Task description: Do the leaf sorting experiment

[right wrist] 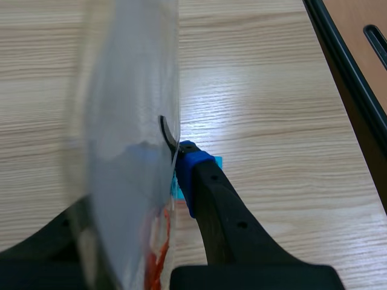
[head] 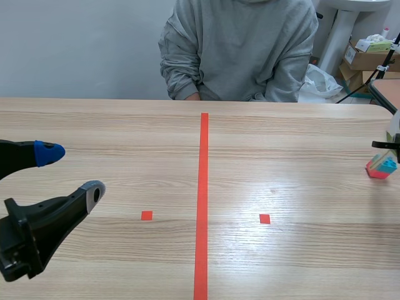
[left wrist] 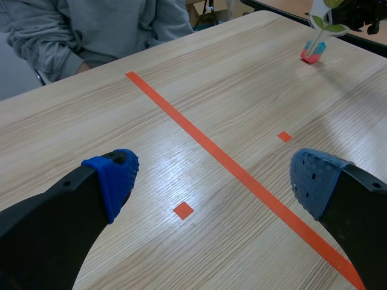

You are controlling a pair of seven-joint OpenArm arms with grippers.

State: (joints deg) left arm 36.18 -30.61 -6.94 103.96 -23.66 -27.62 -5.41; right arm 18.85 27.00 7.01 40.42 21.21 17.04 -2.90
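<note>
Right wrist view: right gripper (right wrist: pixel 164 181) clamps the leaf card (right wrist: pixel 127 109) (blurred up close); left gripper (left wrist: pixel 214 181) gapes wide, empty.

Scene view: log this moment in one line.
left end effector open, over table | right end effector shut on card | blocks below card | person opposite

left end effector (head: pixel 74 172) fingers apart, at left | red-blue stand (head: pixel 379 169) far right | person (head: pixel 237 50) seated across

Left claw (head: pixel 75 172) wide open, raised, right claw (head: pixel 382 145) pinching a clear card (right wrist: pixel 130 121)
</note>
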